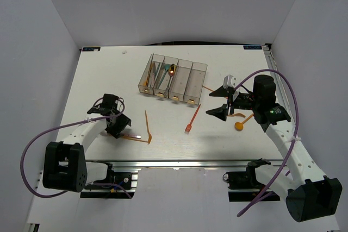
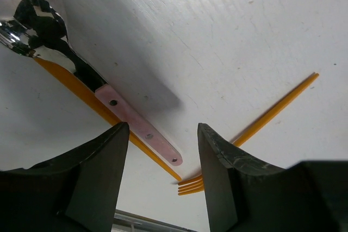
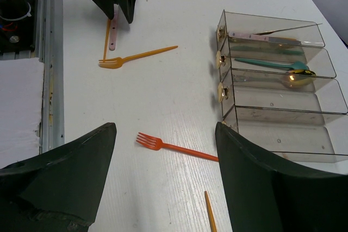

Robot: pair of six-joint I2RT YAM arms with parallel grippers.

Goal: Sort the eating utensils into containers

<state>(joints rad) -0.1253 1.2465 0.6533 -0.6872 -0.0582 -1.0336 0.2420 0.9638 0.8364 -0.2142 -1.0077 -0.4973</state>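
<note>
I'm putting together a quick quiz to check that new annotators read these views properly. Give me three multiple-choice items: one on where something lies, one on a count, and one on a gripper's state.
1. Where does the red fork lie?
A. Inside a compartment.
B. Held up in the air.
C. On the table, in front of the bins.

2. How many bins make up the row?
A. Four.
B. Three.
C. Six.

3. How does the right gripper stand?
A. Shut on a utensil.
B. Open, holding nothing.
C. Shut, empty.

Answers:
1 C: the fork lies flat on the bare surface, nearer the arms than the bins.
2 A: four compartments show side by side.
3 B: its fingers are spread wide with nothing between them.
</note>
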